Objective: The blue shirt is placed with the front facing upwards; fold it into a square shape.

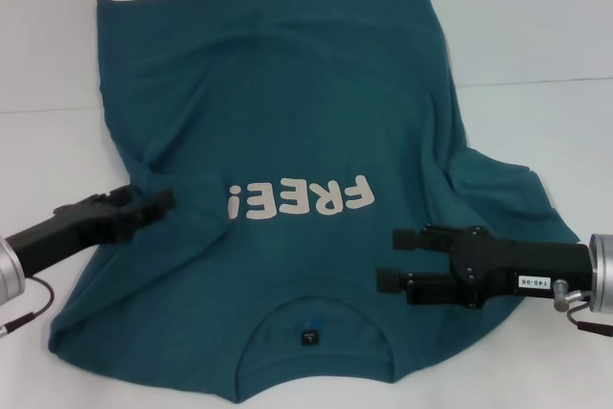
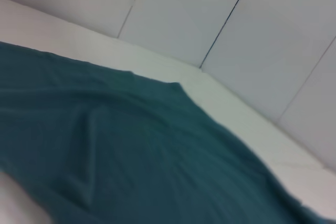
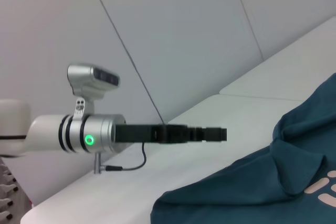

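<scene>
The blue shirt (image 1: 287,93) lies front up on the white table, its neck and dark tag (image 1: 308,336) toward me, with the white "FREE!" lettering (image 1: 297,200) across the chest. My left gripper (image 1: 161,204) is over the shirt's left side beside a ridge of folded cloth, and its fingers are partly open. It also shows in the right wrist view (image 3: 220,134), above the table. My right gripper (image 1: 388,258) is open and empty, just above the shirt's right shoulder area. The shirt also shows in the left wrist view (image 2: 131,156) and the right wrist view (image 3: 252,187).
The white table (image 1: 536,26) extends around the shirt on all sides. The right sleeve (image 1: 508,189) lies bunched and wrinkled behind my right gripper. Pale wall panels (image 2: 236,35) stand behind the table.
</scene>
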`<state>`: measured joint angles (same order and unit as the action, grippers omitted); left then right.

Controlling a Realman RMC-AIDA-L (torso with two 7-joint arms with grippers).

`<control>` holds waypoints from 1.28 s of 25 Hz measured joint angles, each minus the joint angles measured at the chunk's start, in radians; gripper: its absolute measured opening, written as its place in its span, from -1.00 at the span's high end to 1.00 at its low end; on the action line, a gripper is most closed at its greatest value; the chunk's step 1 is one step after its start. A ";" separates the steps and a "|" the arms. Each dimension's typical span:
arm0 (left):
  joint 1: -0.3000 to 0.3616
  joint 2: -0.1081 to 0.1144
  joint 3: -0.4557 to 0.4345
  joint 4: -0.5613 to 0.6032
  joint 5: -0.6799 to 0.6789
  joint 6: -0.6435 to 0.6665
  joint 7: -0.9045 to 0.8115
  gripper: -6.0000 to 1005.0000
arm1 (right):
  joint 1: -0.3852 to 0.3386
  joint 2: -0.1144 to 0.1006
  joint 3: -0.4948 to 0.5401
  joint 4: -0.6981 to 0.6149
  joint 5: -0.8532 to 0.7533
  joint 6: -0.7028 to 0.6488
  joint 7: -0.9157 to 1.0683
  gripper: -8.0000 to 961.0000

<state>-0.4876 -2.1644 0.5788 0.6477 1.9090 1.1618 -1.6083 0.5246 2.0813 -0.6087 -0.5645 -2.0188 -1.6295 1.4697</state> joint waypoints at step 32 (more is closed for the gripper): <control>-0.050 -0.006 0.186 -0.097 0.007 -0.324 0.282 -0.82 | 0.006 0.002 0.000 0.001 -0.002 0.002 0.034 -0.90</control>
<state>-0.5376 -2.1707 0.7648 0.5510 1.9157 0.8380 -1.3260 0.5308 2.0833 -0.6090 -0.5637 -2.0208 -1.6275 1.5033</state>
